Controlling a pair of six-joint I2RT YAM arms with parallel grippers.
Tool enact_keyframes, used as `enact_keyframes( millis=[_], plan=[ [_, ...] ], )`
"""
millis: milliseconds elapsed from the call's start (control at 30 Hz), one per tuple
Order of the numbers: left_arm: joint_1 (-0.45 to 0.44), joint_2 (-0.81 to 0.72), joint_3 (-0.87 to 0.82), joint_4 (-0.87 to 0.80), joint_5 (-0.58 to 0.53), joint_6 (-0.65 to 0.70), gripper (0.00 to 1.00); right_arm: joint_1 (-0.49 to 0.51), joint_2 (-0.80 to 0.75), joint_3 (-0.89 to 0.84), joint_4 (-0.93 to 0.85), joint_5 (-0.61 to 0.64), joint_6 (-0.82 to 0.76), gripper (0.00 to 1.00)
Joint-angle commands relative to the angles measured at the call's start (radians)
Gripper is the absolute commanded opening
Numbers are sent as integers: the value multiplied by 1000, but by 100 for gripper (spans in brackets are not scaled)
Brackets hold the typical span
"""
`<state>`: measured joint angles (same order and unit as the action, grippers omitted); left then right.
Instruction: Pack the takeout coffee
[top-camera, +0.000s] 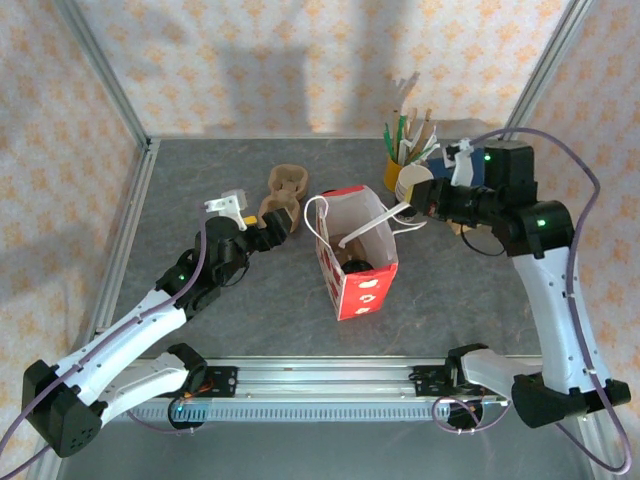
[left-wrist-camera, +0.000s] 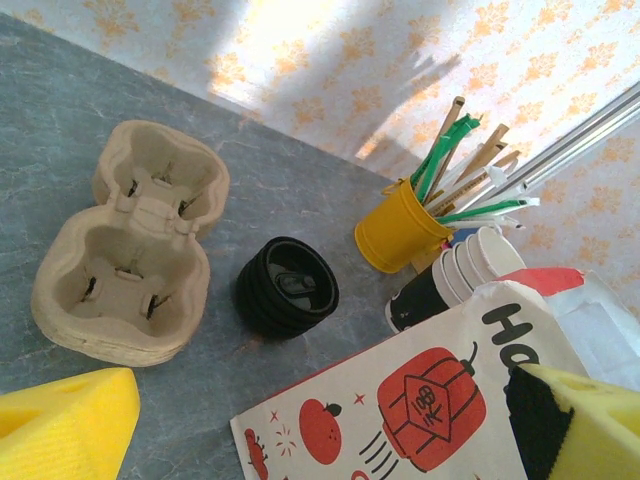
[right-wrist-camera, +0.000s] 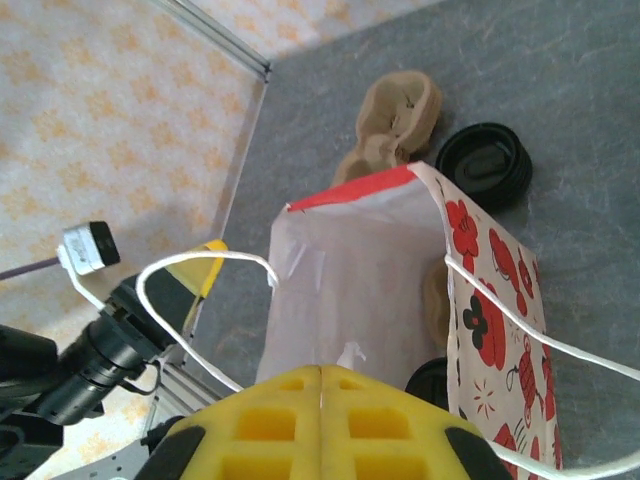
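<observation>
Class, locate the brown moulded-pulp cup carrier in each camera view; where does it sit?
Top external: brown moulded-pulp cup carrier at centre, just left of the red-and-white paper bag.
Left wrist: left side, mid-height.
Right wrist: top centre, beyond the bag's mouth.
Shared landmark: that bag.

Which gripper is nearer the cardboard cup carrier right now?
Left. The left gripper hangs open by the near end of the cardboard cup carrier, left of the paper bag. The right gripper is shut at the bag's right rim, the bag between it and the carrier.
</observation>
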<state>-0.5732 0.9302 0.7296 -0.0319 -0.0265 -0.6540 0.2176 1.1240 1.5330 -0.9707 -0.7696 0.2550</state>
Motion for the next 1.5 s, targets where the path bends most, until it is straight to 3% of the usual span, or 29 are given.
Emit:
enact_keyframes(
  millis=[0,267,800,933,1067,1200,1467],
  plan=[
    [14,-18,1,11,1,11,96,44,0,-27,104,34,26,0],
    [15,-30,-1,1,-12,7,96,245,53,-59,257,212,7,0],
    [15,-4,8,6,-12,7,96,381,133,-86,289,381,-64,4],
    [15,0,6,6,-10,3,96,414,170,-51,261,388,-81,23],
    [15,-2,5,5,-10,1,96,419,184,-14,257,399,-95,31],
    [16,-11,5,-4,-16,1,96,419,186,42,262,517,-97,46],
    [16,-26,4,-16,-22,1,96,382,268,209,210,813,-94,59]
  ],
)
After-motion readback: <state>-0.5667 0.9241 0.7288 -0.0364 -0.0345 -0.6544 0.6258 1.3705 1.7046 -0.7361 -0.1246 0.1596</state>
